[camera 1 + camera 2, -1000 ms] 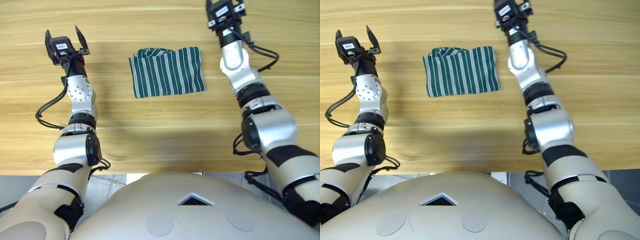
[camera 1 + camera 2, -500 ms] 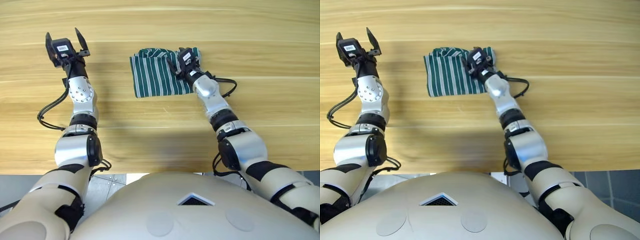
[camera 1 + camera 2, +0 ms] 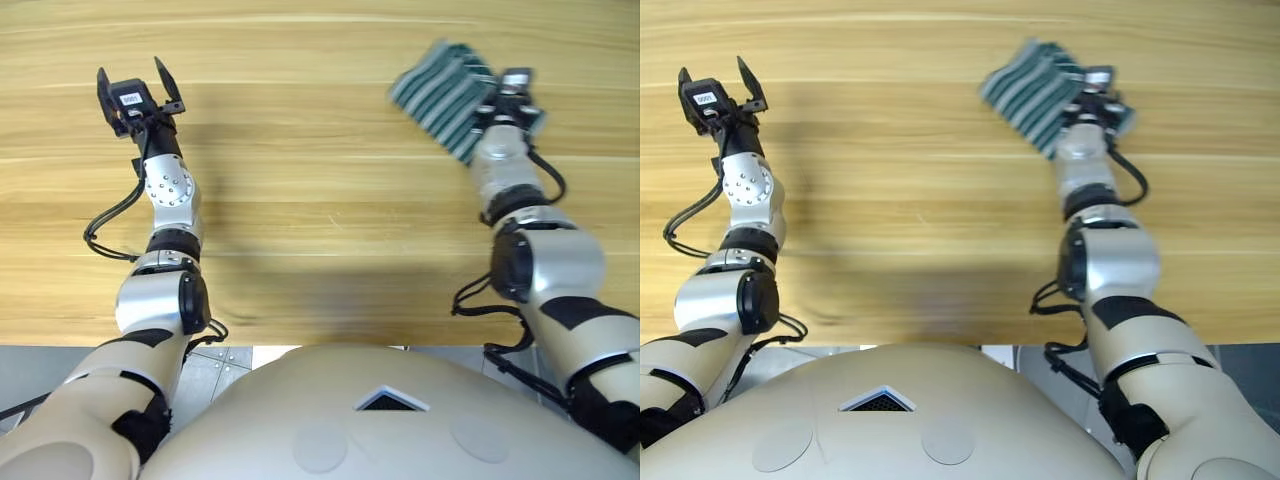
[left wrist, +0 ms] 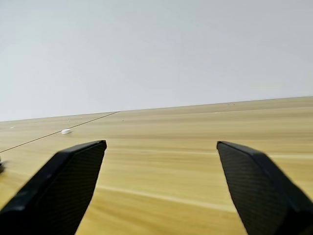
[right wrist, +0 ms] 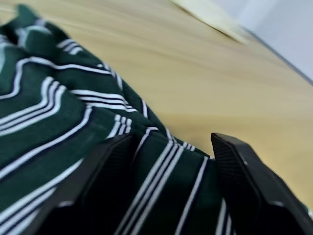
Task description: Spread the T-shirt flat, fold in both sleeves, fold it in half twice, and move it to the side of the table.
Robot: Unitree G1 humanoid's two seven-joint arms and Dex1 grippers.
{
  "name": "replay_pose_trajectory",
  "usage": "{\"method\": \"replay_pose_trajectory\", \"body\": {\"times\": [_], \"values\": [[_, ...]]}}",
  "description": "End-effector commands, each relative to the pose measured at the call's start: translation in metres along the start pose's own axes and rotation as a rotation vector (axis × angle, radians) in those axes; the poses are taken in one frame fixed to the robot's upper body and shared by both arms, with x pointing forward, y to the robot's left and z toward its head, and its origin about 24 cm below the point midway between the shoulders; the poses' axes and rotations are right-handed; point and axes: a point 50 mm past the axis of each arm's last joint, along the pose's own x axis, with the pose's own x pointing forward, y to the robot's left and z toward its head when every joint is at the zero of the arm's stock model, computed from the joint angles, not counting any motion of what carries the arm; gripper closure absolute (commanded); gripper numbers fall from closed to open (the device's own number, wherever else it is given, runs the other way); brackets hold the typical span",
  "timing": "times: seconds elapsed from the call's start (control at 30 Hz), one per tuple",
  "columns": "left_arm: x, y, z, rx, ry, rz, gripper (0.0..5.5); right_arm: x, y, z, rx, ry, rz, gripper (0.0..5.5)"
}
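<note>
The folded green T-shirt with white stripes [image 3: 438, 86] lies skewed on the far right part of the wooden table [image 3: 320, 230]. My right gripper [image 3: 511, 92] is at the shirt's right edge, and in the right wrist view its fingers [image 5: 105, 181] are closed on a fold of the striped cloth [image 5: 58, 107]. My left gripper [image 3: 136, 86] hovers at the far left of the table, well away from the shirt. Its fingers [image 4: 63, 181] stand wide open with nothing between them.
Bare wood runs across the middle and front of the table. In the left wrist view a small white speck [image 4: 66, 131] lies on the wood far off, with a pale wall behind the table's edge.
My right gripper came down onto the shirt's right side, took hold of it and carried it from the table's middle to the far right, where it now lies turned at an angle. The left arm stayed put.
</note>
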Motion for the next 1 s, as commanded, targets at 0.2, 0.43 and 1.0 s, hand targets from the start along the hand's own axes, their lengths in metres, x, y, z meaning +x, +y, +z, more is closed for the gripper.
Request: {"method": "replay_pose_trajectory", "body": {"times": [0.2, 0.43, 1.0], "values": [[-0.019, 0.042, -0.018, 0.064, 0.041, 0.143, 1.30, -0.002, -0.075, -0.077, 0.159, 0.357, -0.412, 2.62], [-0.028, 0.036, -0.027, 0.024, 0.094, 0.113, 1.30, 0.003, -0.081, -0.063, 0.182, 0.253, -0.435, 2.62], [-0.111, -0.135, -0.024, -0.147, 0.162, -0.467, 1.30, -0.152, 0.126, -0.075, -0.029, -0.524, 0.691, 2.62]]}}
